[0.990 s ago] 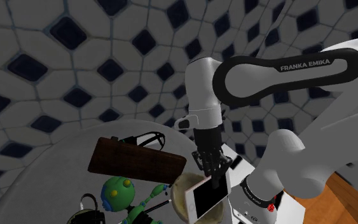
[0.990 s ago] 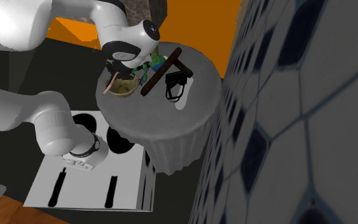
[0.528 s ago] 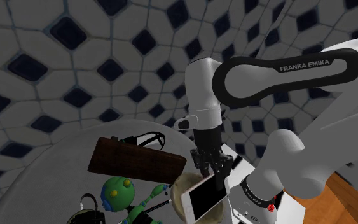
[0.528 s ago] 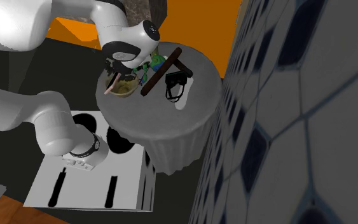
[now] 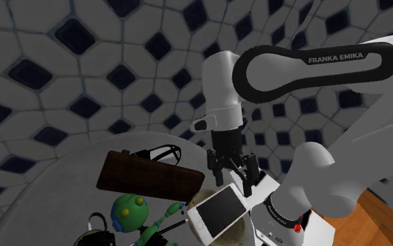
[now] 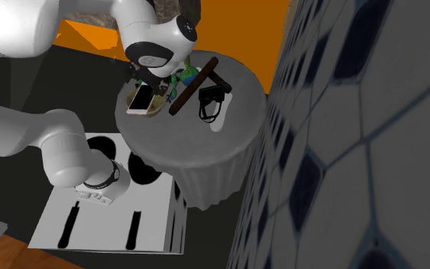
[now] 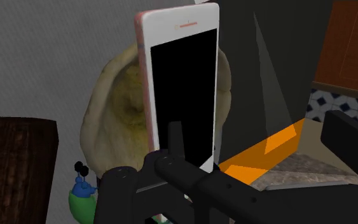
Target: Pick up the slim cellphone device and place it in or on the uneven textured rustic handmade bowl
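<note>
Okay, gripper is wide open and holds nothing. It hangs just above the bowl, fingers pointing down. The cellphone lies screen-up across the rim of the beige, lumpy bowl, bridging it rather than sitting down inside. It has a white bezel, a pinkish edge and a black screen. In the wrist view the phone spans the bowl lengthwise: far end past the rim, near end under the gripper. Cannot tell from the shoulder view whether a fingertip touches the phone's corner. The bowl sits on the round grey table, at the edge nearest the stand. Just beside the bowl, on the shoulder view's left, is a dark brown wooden block, and below it a green toy figure with a round head. A black looped item lies behind the block. In the second exterior view the phone shows as a black screen with a thin pale border on the bowl, directly under the hand. The wall behind is tiled, pale with dark diamonds.
</note>
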